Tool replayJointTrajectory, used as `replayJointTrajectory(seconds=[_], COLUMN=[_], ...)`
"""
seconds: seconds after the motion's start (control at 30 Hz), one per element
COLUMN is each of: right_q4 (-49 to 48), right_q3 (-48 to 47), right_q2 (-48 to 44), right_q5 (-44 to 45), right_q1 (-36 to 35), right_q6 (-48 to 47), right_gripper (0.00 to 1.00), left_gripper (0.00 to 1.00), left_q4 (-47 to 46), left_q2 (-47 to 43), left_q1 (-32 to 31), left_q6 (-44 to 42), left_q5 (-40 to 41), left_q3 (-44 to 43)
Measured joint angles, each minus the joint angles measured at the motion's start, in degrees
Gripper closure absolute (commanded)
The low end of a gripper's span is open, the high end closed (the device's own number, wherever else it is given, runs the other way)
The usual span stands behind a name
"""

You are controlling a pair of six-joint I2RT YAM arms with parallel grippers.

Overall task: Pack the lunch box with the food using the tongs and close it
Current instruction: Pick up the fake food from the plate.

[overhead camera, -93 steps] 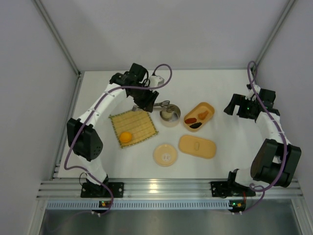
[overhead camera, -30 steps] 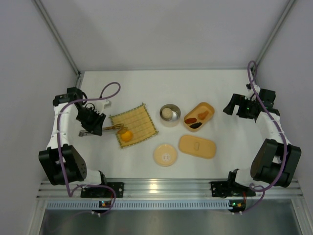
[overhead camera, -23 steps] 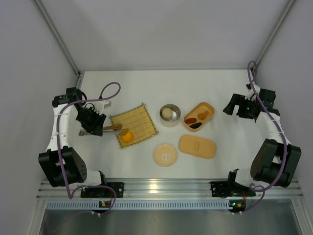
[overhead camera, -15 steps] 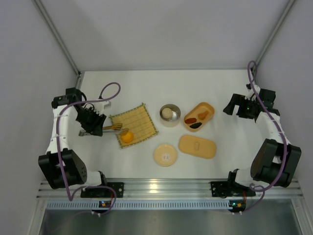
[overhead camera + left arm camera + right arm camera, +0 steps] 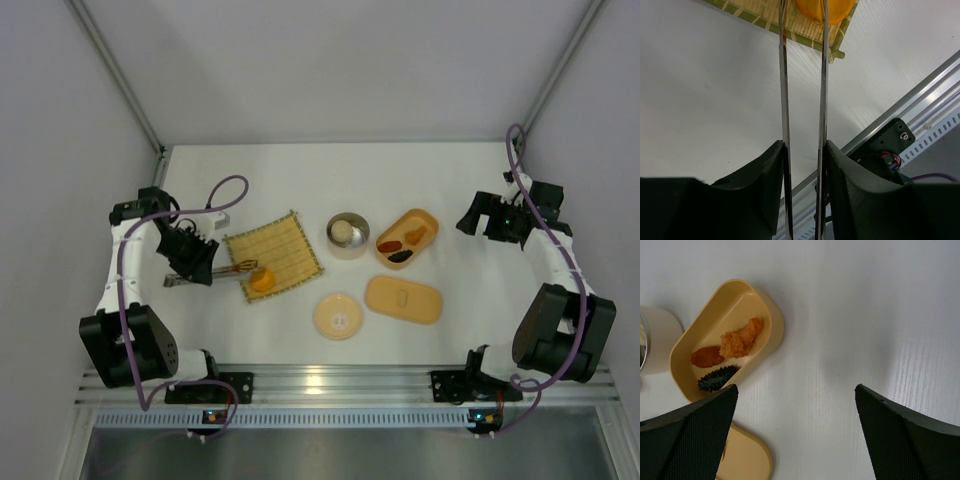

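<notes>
Left gripper (image 5: 804,150): jaws part-closed, pinching the tongs (image 5: 785,90), tong tips ahead at the orange ball (image 5: 807,7) on the bamboo mat (image 5: 765,20). Right gripper (image 5: 796,390): jaws spread wide over bare table (image 5: 865,315), lunch box (image 5: 775,325) ahead-left holding three pieces (image 5: 737,342). Top view only: white ball (image 5: 344,233) in steel cup (image 5: 347,251).

No legible text, labels or numbers

Left arm's folded out on the left side, its gripper (image 5: 802,150) pinching the tongs (image 5: 783,75). Right gripper (image 5: 796,390) just hangs wide open over on the right.
</notes>
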State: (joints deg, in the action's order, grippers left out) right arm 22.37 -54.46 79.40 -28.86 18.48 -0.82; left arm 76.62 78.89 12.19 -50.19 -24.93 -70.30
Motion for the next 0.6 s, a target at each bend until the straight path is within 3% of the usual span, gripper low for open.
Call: replayJointTrajectory(seconds=[0.17, 0.43, 0.6], right_q4=[0.0, 0.0, 0.0], right_q3=[0.0, 0.0, 0.0], right_q2=[0.0, 0.0, 0.0], right_q5=[0.0, 0.0, 0.0], right_q1=[0.0, 0.0, 0.0], right_q6=[0.0, 0.0, 0.0], right_gripper=[0.01, 0.01, 0.01], left_gripper=[0.67, 0.89, 0.96], left_q4=[0.1, 0.1, 0.2], left_q2=[0.0, 0.0, 1.0], left_q1=[0.0, 0.1, 0.1], left_q6=[-0.1, 0.0, 0.8], left_q5=[-0.8, -2.3, -4.0], left_q3=[0.3, 0.3, -1.8])
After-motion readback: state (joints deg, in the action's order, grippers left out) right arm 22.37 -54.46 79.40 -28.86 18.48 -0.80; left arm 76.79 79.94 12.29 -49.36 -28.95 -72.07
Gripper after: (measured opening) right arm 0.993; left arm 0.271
